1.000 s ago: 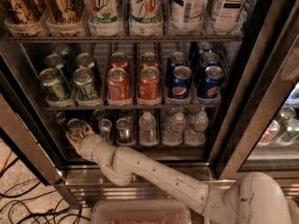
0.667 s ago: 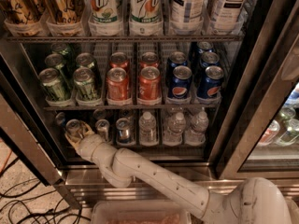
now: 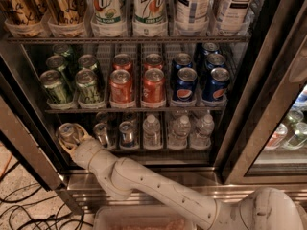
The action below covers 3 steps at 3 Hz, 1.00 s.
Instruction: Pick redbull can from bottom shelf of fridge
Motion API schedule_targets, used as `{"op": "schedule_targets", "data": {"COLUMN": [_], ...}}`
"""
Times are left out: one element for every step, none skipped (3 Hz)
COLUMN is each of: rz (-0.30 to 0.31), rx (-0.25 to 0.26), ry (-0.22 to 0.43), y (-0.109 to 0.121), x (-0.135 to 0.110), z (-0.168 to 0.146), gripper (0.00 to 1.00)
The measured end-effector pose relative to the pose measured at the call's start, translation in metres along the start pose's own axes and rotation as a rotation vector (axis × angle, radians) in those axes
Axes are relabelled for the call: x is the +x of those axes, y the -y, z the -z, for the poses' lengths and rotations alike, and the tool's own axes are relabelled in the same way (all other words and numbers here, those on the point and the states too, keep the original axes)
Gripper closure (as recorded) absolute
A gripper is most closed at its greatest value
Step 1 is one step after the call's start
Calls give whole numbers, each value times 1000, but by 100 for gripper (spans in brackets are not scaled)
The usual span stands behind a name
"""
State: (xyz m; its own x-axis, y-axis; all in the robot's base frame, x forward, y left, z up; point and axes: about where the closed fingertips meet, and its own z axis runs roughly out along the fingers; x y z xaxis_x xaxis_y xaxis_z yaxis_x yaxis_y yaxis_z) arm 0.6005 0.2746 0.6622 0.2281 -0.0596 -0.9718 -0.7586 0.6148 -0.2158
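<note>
My gripper (image 3: 68, 137) is at the left end of the bottom shelf (image 3: 163, 152) of the fridge (image 3: 250, 128). Its beige fingers (image 3: 82, 134) are closed around a slim silver redbull can (image 3: 66, 130), held upright at the shelf's front edge. Two more redbull cans (image 3: 101, 131) (image 3: 127, 130) stand just to its right on the same shelf. My white arm (image 3: 158, 190) reaches in from the lower right.
Small water bottles (image 3: 181, 128) fill the right of the bottom shelf. Green, red and blue soda cans (image 3: 153, 83) sit on the rack above. The open door's frame (image 3: 29, 152) is at the left, cables (image 3: 24, 210) lie on the floor, and a tray (image 3: 144, 220) is below.
The gripper with the can has shifted slightly left and outward from the shelf's left end. The other cans have not moved, except the nearest redbull can to its right, which has shifted slightly left.
</note>
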Motion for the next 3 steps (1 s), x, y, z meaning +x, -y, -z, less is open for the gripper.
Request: {"op": "schedule_targets", "data": {"rz": [39, 44, 41], "rx": [-2, -6, -28], "ry": [14, 12, -15], "y": [-10, -14, -23], "x": [-22, -27, -28], "z": [9, 13, 27], "gripper": [100, 100, 100]}}
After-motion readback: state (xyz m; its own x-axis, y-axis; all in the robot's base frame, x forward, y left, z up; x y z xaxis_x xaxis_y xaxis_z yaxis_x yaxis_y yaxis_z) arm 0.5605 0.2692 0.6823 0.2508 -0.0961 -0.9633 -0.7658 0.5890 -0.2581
